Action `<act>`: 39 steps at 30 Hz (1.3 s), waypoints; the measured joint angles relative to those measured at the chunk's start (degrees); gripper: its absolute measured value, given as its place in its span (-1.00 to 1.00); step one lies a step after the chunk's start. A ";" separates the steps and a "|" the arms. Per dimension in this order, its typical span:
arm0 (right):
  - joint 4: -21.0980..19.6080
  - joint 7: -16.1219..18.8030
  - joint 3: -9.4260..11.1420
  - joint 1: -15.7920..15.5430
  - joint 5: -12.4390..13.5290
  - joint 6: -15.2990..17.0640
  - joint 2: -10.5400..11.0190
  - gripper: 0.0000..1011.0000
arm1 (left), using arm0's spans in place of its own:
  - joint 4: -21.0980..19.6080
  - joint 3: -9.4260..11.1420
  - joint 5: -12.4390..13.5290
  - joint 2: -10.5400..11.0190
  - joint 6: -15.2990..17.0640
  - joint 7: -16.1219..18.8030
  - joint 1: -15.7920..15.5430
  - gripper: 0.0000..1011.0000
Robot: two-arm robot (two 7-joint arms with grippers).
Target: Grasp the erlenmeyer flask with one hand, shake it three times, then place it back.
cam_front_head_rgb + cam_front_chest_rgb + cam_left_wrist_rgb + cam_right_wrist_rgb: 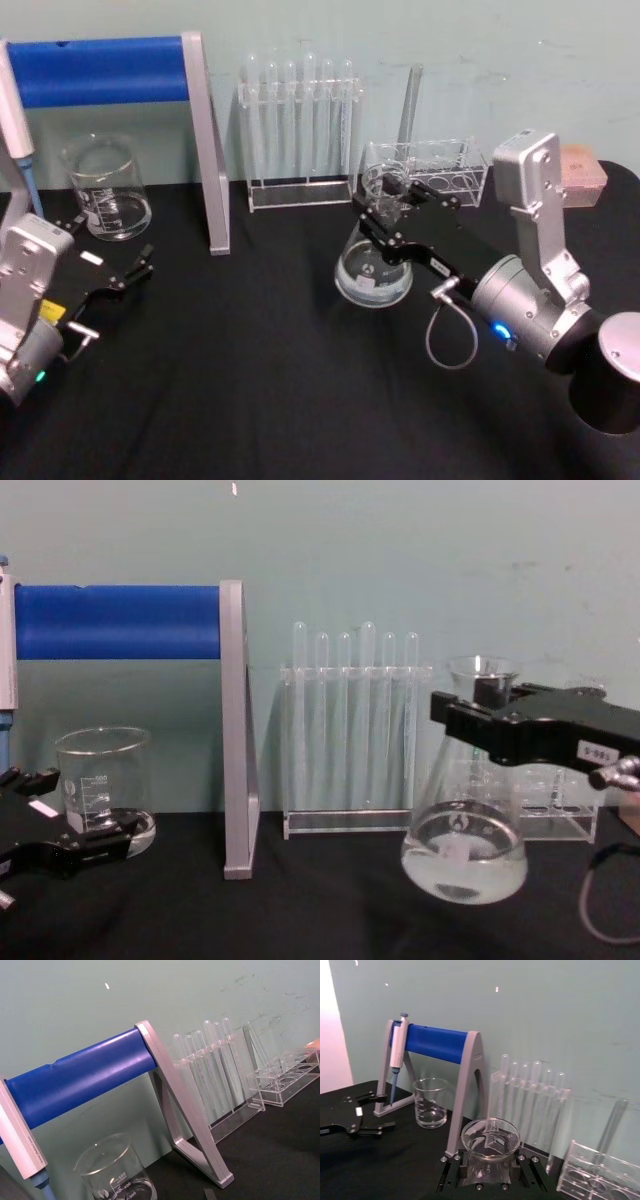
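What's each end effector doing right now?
Left end effector: open, holding nothing.
Right end effector: closed on the neck of the erlenmeyer flask.

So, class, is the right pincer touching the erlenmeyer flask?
Touching. The chest view shows the right pincer closed on the erlenmeyer flask at its neck.
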 joint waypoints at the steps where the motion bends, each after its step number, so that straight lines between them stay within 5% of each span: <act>1: 0.10 0.19 -0.32 0.12 -0.05 0.00 -0.14 -0.11 | 0.00 0.00 0.00 0.00 0.00 0.00 0.00 0.98; 27: -1.51 5.22 -10.99 1.32 -0.71 0.46 -2.38 -0.11 | 0.00 0.00 0.00 0.00 0.00 0.00 0.00 0.98; 39: -1.58 5.98 -12.97 1.81 -0.27 0.73 -2.30 -0.11 | 0.00 0.00 0.00 0.00 0.00 0.00 0.00 0.98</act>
